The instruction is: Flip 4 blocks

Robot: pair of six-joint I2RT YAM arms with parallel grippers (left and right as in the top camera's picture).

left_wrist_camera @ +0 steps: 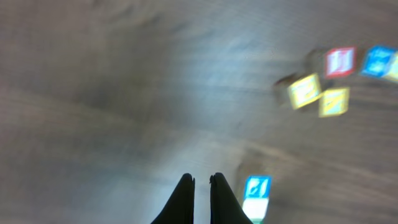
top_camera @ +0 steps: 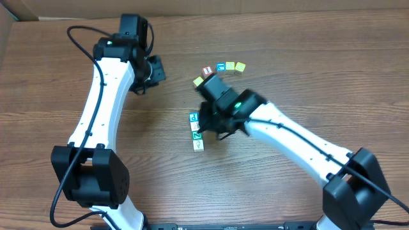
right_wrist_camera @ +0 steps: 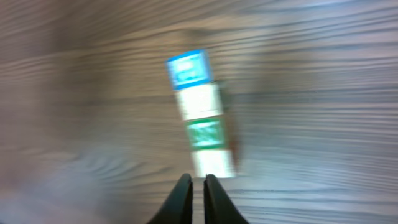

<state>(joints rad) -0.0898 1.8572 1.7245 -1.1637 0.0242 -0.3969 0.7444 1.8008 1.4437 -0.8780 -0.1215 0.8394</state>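
**R gripper shut at the near end of the block row, L gripper shut and well off**

From my seat, nearest first. R gripper (right_wrist_camera: 197, 177) has its fingers drawn together with only a thin slit between them, nothing in it. The wrist cam is blurred, so I can't tell if the tips touch anything. They sit just short of the pale block (right_wrist_camera: 214, 163).

The four blocks (top_camera: 196, 131) lie in one row on the table (top_camera: 287, 38), face to face, running away from the R tips. Order going out is pale block, then green block (right_wrist_camera: 208, 133) w/ a white letter, then cream block (right_wrist_camera: 198, 101), then blue block (right_wrist_camera: 188, 68) at the far end. In the overhead view the R wrist sits just beside the row, on its right-hand side in the picture.

Further out, apart from the row, is a loose bunch: red cube (top_camera: 207, 70), far blue cube (top_camera: 220, 66) and yellow cubes (top_camera: 230, 66). One yellow sits nearer me than the rest. Nothing touches them.

About as far out is L gripper (left_wrist_camera: 201, 177), fingers pressed close, holding nothing, over bare wood. It's well apart from the row. Its cam catches the blue block and the cream one by the frame's lower edge. That cam is blurred too.
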